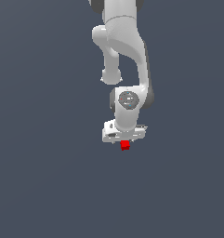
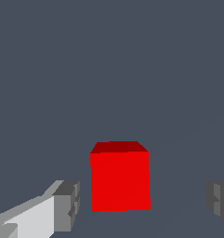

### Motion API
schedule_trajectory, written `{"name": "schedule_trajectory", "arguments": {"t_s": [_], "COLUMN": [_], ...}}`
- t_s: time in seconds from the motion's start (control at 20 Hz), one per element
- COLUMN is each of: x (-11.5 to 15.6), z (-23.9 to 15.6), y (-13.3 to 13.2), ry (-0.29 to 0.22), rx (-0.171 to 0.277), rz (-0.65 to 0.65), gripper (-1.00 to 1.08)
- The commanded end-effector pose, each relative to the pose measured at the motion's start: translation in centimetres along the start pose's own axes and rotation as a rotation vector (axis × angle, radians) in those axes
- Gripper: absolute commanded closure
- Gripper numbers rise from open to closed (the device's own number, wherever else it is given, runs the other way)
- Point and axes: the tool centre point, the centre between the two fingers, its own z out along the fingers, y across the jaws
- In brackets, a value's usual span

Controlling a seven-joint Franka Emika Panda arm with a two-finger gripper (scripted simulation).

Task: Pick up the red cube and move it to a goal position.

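The red cube [image 2: 119, 179] is a small bright red cube on the flat grey floor [image 2: 108, 69]. In the wrist view it lies between my two grey fingertips [image 2: 67, 204], closer to one than the other, with a gap on each side. My gripper [image 2: 143, 204] is open around it and not touching it. In the exterior view the white gripper [image 1: 124, 139] hangs straight down over the cube [image 1: 125, 146], which shows just under the hand. The fingers themselves are hard to make out there.
The white arm [image 1: 125, 56] comes down from the top of the exterior view. Plain grey floor [image 1: 48, 176] lies all around. No goal marker shows.
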Motion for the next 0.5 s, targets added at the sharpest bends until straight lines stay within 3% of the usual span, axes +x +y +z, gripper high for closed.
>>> {"name": "schedule_trajectory", "arguments": {"t_s": [0.0, 0.45], "x": [0.1, 0.3], "z": [1.5, 3.4], "y": [-0.6, -1.4], "ry": [-0.001, -0.004], "rx": [-0.001, -0.002], "rz": [-0.015, -0.035], "gripper": [-0.92, -0.92]}}
